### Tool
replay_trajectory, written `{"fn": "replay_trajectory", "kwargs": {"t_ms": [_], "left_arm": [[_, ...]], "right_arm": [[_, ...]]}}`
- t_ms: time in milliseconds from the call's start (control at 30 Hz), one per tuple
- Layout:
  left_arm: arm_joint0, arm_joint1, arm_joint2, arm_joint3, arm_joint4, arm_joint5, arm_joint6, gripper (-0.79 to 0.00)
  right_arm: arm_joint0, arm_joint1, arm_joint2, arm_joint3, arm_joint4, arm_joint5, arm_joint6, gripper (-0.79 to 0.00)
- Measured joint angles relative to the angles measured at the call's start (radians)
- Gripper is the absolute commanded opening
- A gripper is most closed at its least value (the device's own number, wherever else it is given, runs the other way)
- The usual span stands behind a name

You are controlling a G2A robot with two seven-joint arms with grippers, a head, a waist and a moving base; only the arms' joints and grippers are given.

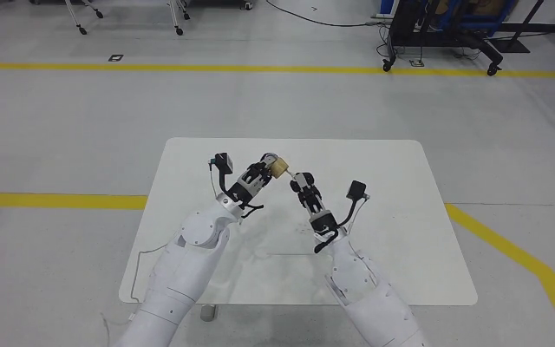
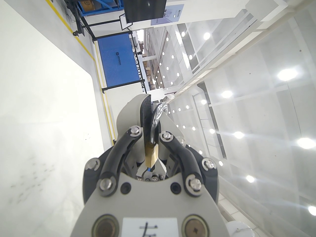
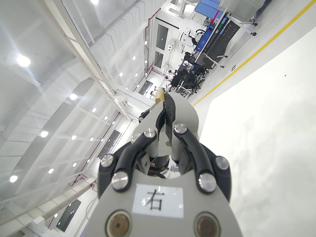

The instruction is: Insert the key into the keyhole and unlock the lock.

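my left gripper (image 2: 155, 109) pinching lock (image 2: 151, 155), shackle (image 2: 159, 114) clear in left wrist view (brass body (image 1: 277, 165) from top), right gripper (image 1: 298, 181) pressed on key (image 1: 288, 173), just beside lock

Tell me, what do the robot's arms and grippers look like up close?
The arms are smooth white shells with rounded joints. The left gripper and right gripper are pale grey, with curved black link bars, silver screws and dark ribbed finger pads. Each bears a white label with one black character. A small black box sits by each wrist.
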Motion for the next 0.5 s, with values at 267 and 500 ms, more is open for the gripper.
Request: {"fn": "replay_trajectory", "kwargs": {"t_ms": [267, 500], "left_arm": [[0.005, -0.001, -0.007, -0.002, -0.007, -0.007, 0.008, -0.785], [0.008, -0.002, -0.005, -0.007, -0.005, -0.006, 0.000, -0.785]], "right_arm": [[-0.014, -0.001, 0.004, -0.011, 0.007, -0.008, 0.026, -0.785], [-0.009, -0.005, 0.004, -0.007, 0.009, -0.004, 0.033, -0.785]]}}
